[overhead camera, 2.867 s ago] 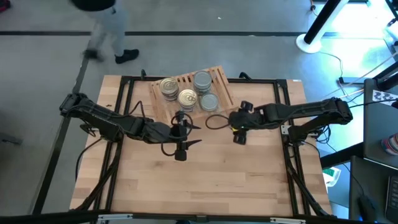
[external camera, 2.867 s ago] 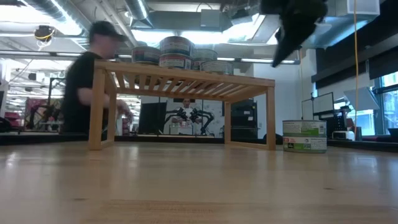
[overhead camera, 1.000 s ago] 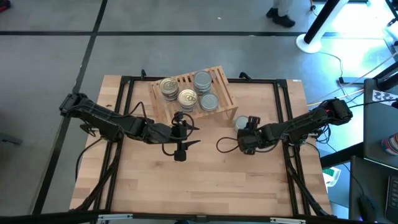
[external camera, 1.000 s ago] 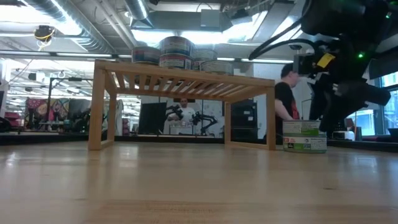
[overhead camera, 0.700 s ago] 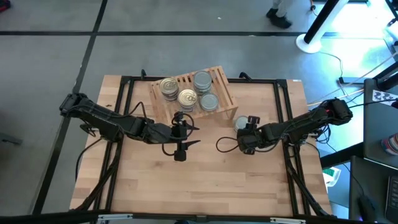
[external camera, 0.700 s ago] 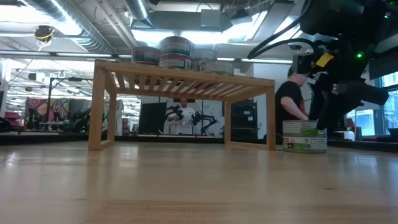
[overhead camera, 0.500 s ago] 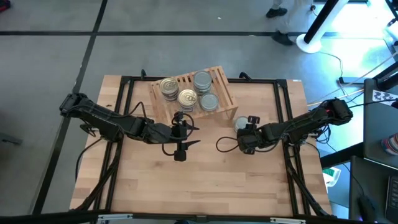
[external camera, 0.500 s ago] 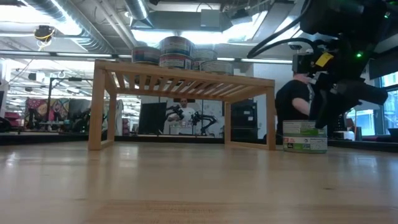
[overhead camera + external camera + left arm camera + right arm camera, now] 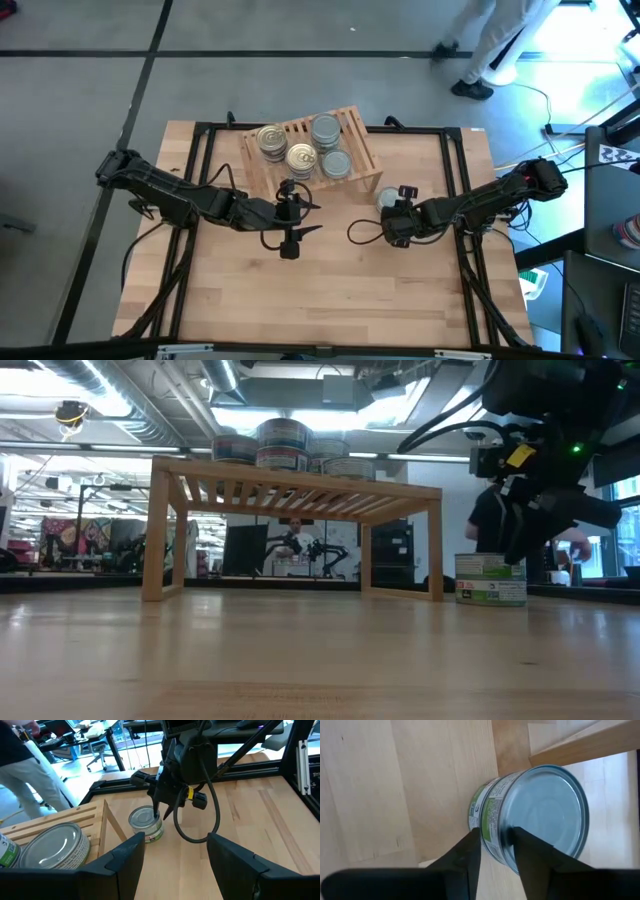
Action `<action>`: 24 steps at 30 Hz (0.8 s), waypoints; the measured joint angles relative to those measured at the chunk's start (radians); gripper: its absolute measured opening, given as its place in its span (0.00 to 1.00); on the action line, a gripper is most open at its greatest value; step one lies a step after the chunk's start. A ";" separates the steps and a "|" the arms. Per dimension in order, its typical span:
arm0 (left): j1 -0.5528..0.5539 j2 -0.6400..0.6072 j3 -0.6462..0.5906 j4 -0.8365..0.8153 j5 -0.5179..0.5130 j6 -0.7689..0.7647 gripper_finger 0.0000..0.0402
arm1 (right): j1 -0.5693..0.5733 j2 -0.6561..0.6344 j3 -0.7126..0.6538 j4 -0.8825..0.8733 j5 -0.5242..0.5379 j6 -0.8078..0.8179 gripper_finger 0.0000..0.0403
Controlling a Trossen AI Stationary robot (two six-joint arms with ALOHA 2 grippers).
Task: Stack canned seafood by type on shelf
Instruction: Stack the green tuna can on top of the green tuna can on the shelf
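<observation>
The wooden slatted shelf (image 9: 355, 130) stands at the table's far middle. On it are stacked tins, gold tops (image 9: 300, 157) on its left and silver-grey tops (image 9: 325, 128) on its right. One silver-topped tin (image 9: 545, 810) stands upright on the table just right of the shelf's near right leg. My right gripper (image 9: 496, 851) slants down onto this tin and is part open around its rim. My left gripper (image 9: 175, 865) hovers open and empty above the table in front of the shelf. My right gripper straddles the tin's top rim (image 9: 501, 832) on its near side. One finger (image 9: 470, 852) lies against the labelled outer wall and the other (image 9: 532, 855) on the lid just inside the rim. The fingers slant steeply down from the table's right. The tin stands flat on the table.
The shelf's near right leg (image 9: 580, 742) stands close beside the tin at my right gripper. A black cable (image 9: 358, 232) loops under the right wrist. Bare wooden tabletop (image 9: 330, 300) lies toward the near edge. A person walks (image 9: 490, 40) beyond the far right corner.
My right gripper has moved down and partly closed its fingers around the tin's rim. The tin has stayed in place on the table. A person has moved across behind the table.
</observation>
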 joint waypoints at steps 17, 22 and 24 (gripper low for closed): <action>0.000 0.000 0.000 0.000 0.000 0.000 0.53 | 0.002 0.066 0.002 0.000 0.052 -0.001 0.10; 0.000 0.000 0.000 0.000 0.000 -0.001 0.53 | 0.002 0.067 0.001 0.010 0.053 -0.002 0.07; 0.000 0.000 0.000 0.000 0.000 -0.008 0.53 | 0.002 0.067 0.001 0.017 0.052 -0.001 0.06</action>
